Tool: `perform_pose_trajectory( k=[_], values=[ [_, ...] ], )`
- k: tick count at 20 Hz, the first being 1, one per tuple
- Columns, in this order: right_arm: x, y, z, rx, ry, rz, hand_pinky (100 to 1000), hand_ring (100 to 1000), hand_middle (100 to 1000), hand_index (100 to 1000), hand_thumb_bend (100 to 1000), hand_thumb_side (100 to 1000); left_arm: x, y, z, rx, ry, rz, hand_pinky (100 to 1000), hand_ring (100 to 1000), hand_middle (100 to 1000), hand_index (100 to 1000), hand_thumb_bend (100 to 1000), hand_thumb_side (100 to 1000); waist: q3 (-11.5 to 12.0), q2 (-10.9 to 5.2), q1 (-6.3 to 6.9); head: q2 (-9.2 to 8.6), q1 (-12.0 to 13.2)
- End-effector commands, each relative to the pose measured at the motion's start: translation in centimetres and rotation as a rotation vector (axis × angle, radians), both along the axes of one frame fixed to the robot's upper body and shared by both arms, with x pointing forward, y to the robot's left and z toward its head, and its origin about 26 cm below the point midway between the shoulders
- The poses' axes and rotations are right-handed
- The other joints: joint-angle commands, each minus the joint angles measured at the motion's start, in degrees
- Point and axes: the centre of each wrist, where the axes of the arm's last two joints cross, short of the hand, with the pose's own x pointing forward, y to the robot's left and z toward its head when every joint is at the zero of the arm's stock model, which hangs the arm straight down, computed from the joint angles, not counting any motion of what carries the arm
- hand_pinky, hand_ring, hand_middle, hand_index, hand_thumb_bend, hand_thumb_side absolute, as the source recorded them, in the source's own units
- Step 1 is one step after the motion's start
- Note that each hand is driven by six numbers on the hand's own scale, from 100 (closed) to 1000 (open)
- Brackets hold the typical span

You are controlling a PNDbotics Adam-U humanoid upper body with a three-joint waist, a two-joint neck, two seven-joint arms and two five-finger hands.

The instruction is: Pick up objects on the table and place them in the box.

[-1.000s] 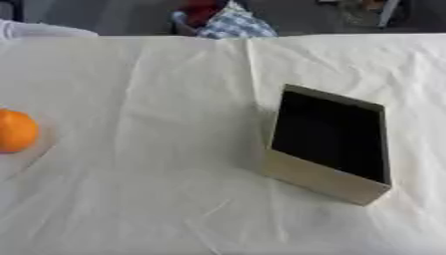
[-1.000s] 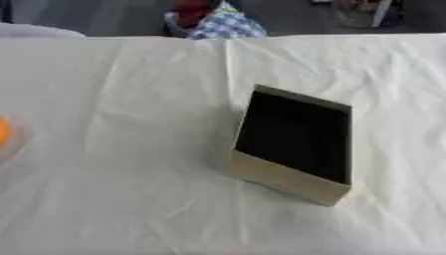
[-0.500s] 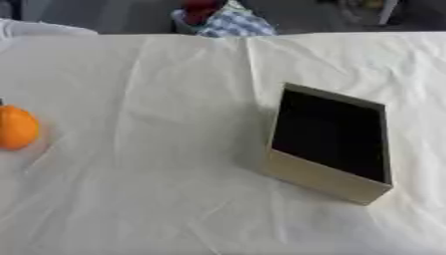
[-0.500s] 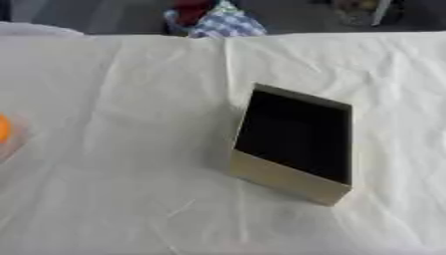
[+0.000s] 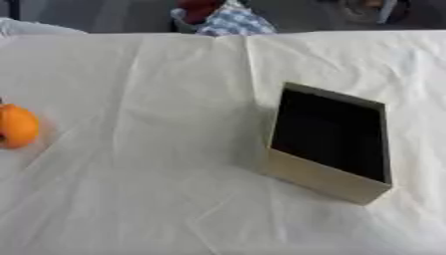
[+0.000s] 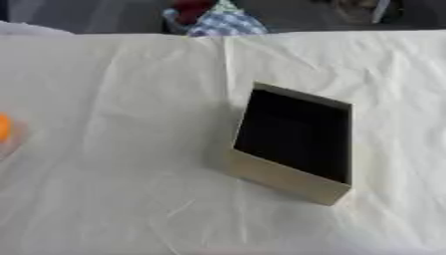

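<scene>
I am seeing a round orange fruit (image 5: 17,126) lying well apart from the rectangular tan cardboard box (image 5: 329,142) on wrinkled white cloth (image 5: 148,184); only the dark fingertips of one hand are showing, at the fruit.

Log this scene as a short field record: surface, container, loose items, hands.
surface: table under a wrinkled white cloth
container: tan box, open top, dark inside, nothing visible in it, right of centre
loose item: orange round object at the left edge, apart from the box
hands: only one gripper's fingertips in view, at the orange object
background: checked fabric beyond the far edge
</scene>
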Motion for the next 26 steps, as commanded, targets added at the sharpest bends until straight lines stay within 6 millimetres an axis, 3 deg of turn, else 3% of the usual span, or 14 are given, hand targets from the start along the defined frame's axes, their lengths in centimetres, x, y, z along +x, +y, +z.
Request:
perform_pose_trajectory(
  k=[1, 9, 15, 26],
  values=[
    [-0.3, 0.0, 0.8, -0.015, -0.033, 0.004, 572, 666, 585, 769, 100, 780, 0.0, 0.2, 2.3, -0.015, -0.054, -0.007, 486, 614, 604, 644, 207, 100, 0.06, -0.77, 0.23, -0.37, -0.44],
    [-0.4, -0.1, 0.8, -0.018, -0.03, 0.003, 573, 667, 586, 769, 100, 778, -0.2, -1.6, 6.9, -0.019, -0.183, -0.065, 433, 580, 578, 608, 191, 100, 0.29, -1.17, 0.29, -0.22, -0.93],
    [-0.4, -0.1, 0.8, -0.023, -0.029, 0.005, 575, 668, 587, 769, 100, 776, 0.0, -4.6, 10.5, 0.003, -0.278, -0.172, 429, 577, 576, 604, 185, 100, 0.41, -1.48, 0.38, -0.06, -0.81],
    [-0.3, 0.2, 0.7, -0.031, -0.022, 0.02, 577, 669, 588, 770, 100, 773, 2.4, -14.8, 16.2, -0.028, -0.368, -0.514, 426, 570, 571, 595, 148, 100, 0.1, -2.31, 0.41, 0.25, 0.38]
  ],
)
